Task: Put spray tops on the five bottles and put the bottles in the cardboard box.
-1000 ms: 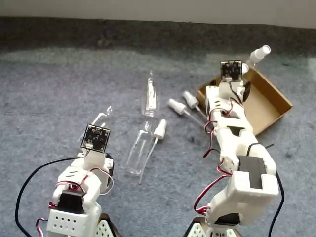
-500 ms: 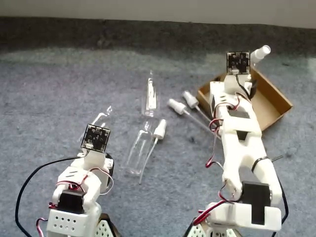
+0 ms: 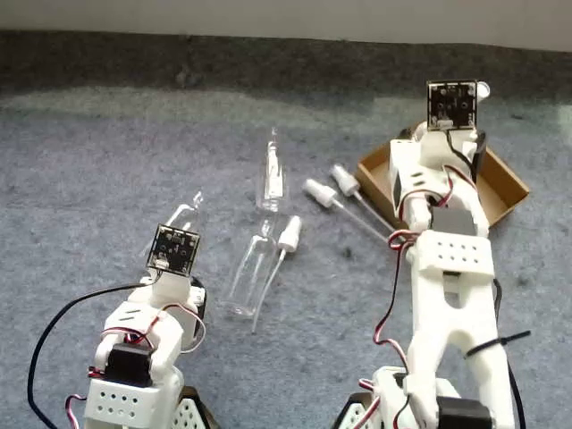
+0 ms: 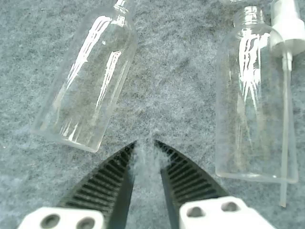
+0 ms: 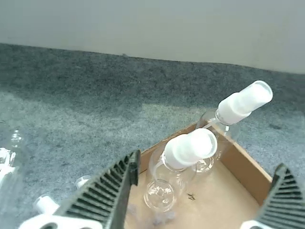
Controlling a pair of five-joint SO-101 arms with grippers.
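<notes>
Two spray-topped bottles [image 5: 188,145] lean together in the far corner of the cardboard box [image 5: 225,194], near the table's [image 3: 107,179] far right edge, directly beneath the right gripper [image 5: 208,161], whose jaws are spread wide above them, holding nothing.

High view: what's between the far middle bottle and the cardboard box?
A loose spray top and a second spray top lie on the carpet between the bottle and the cardboard box, seen in the high view.

surface — grey carpet [image 3: 107,161] | rear — darker band [image 3: 134,58], pale wall [image 5: 143,24]
</notes>
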